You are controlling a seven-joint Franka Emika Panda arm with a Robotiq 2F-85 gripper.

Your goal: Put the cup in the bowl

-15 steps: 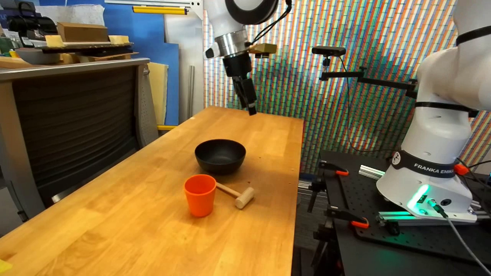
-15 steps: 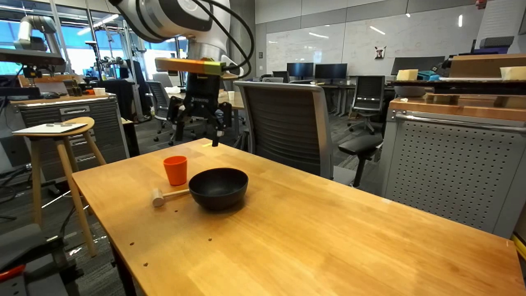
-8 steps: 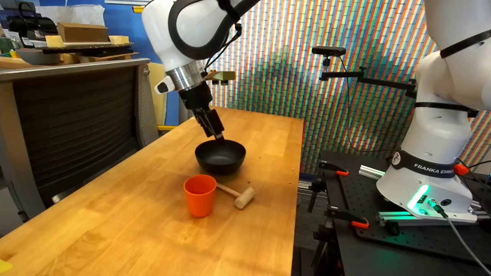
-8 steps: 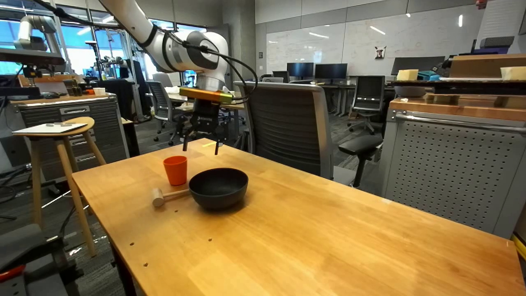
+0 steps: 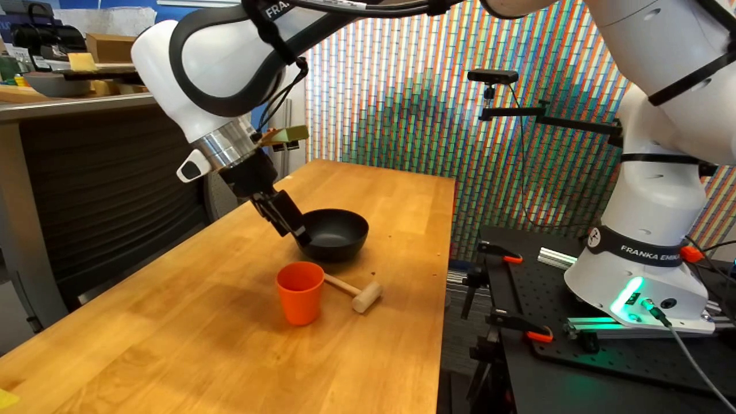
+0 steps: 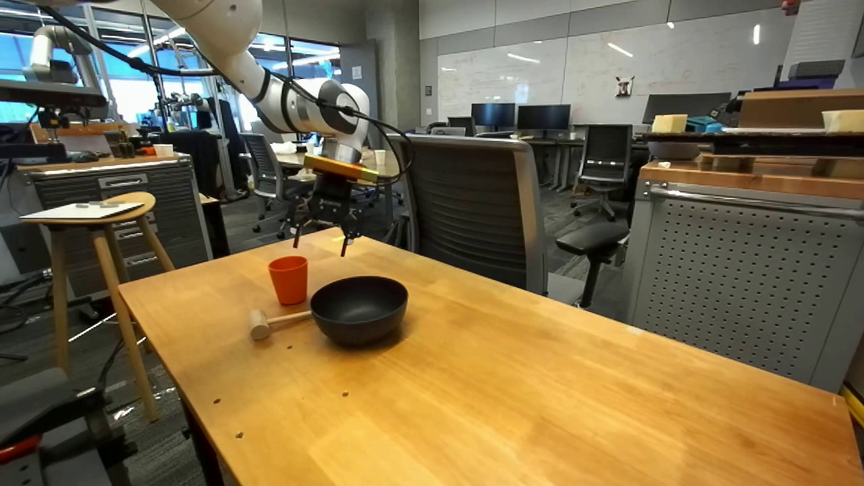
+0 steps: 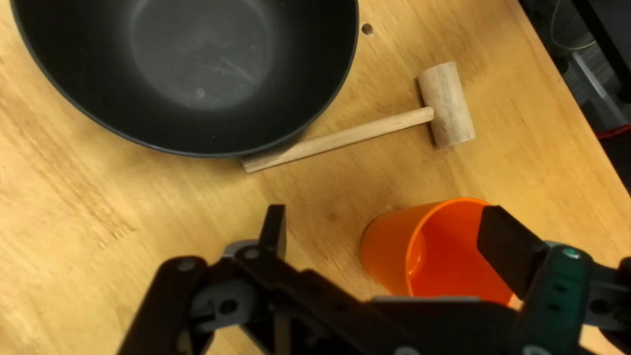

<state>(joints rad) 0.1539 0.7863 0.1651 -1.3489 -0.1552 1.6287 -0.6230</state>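
Cup (image 7: 434,251), one, orange-red plastic, tapered; stood upright on the wooden table (image 6: 540,405), mouth upward, near the bowl (image 5: 333,251) and outside it;
Bowl, one, round, matte black; sat level on the same table, wider than the cup;
Mallet (image 7: 374,130), one, small, pale wood; lay flat on the table; handle just beside the bowl and partly hidden by its rim, contact impossible to tell; head turned toward the table's edge;
Gripper (image 6: 320,248), one, black; fingers (image 7: 273,228) spread wide; in the wrist view one showed to each side of the cup, one of them overlapping its mouth; in both exterior views the gripper hung tilted above the table;
Arm (image 5: 213,63), one, white with black trim; reached over the table from its base (image 5: 655,280), which carried a lit green strip (image 5: 628,294);
Camera (image 5: 493,76), one, black; mounted on a jointed bracket (image 5: 575,125);
Yellow patch (image 5: 7,398), one; lay on the tabletop;
Office chair (image 6: 466,209), grey-framed, dark-backed; stood along the table's side;
Stool (image 6: 143,201), wooden; bore a white sheet (image 6: 88,210); stood near the table;
Whiteboard (image 6: 513,77), wide, glossy; hung well beyond the table.
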